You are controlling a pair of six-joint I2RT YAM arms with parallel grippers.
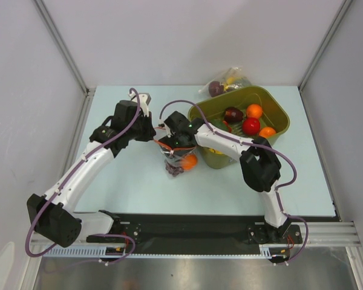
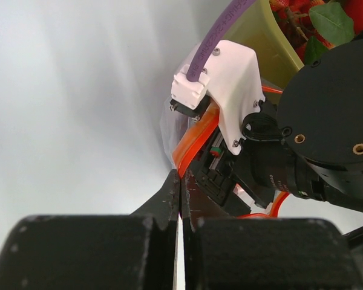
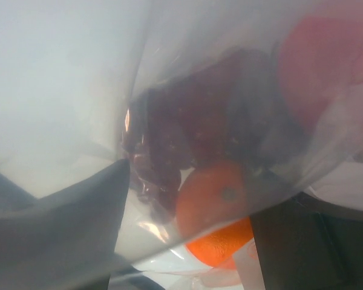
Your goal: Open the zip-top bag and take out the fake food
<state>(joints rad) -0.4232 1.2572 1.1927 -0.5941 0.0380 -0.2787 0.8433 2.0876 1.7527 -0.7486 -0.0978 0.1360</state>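
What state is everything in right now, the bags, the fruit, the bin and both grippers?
zip-top bag: holding fruit; open.
orange fruit: inside the zip-top bag.
grape bunch: inside the zip-top bag.
left gripper: shut on the zip-top bag's mouth.
right gripper: open, inside the zip-top bag.
green bin: upright, holding loose fruit.
second clear bag: filled, behind the green bin.
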